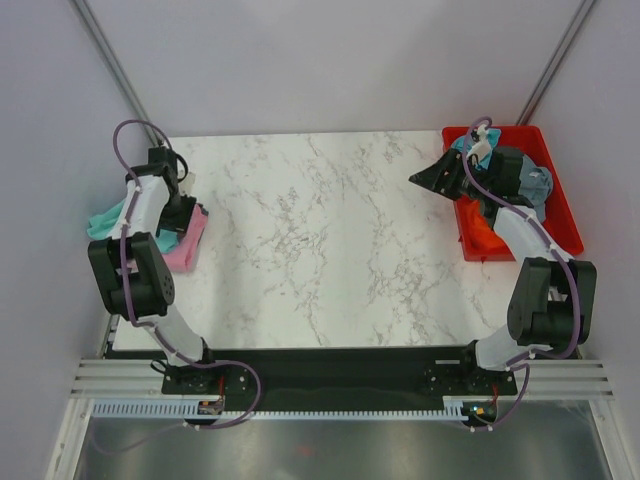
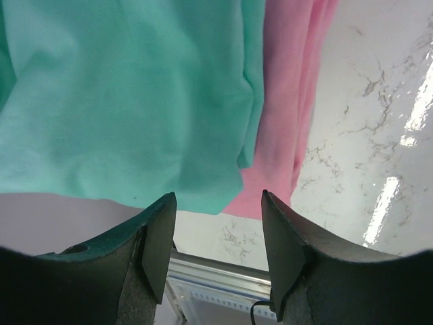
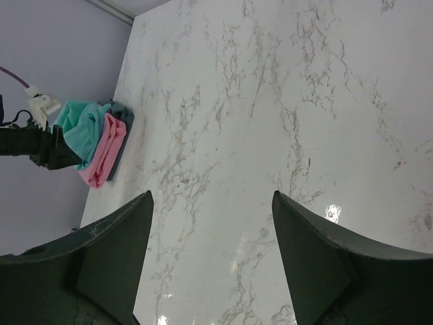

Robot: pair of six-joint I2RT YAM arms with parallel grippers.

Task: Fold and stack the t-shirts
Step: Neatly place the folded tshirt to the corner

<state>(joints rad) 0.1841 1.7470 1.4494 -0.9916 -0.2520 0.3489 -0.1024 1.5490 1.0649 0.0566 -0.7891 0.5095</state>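
A stack of folded t-shirts lies at the table's left edge: teal-green [image 1: 105,222] on top, pink [image 1: 186,250] beneath it, and a grey-blue edge under both in the right wrist view [image 3: 126,125]. My left gripper [image 1: 183,214] hovers over this stack, open and empty. Its wrist view shows the teal-green shirt [image 2: 122,101] over the pink one [image 2: 291,101], beyond the spread fingers [image 2: 159,230]. My right gripper [image 1: 422,179] is open and empty, above the table just left of the red tray. An orange shirt [image 1: 483,236] and a light blue shirt [image 1: 541,185] lie crumpled in the tray.
The red plastic tray [image 1: 570,228] stands at the back right corner, partly covered by my right arm. The white marble table [image 1: 320,240] lies between stack and tray. Grey walls close in on the left and the back.
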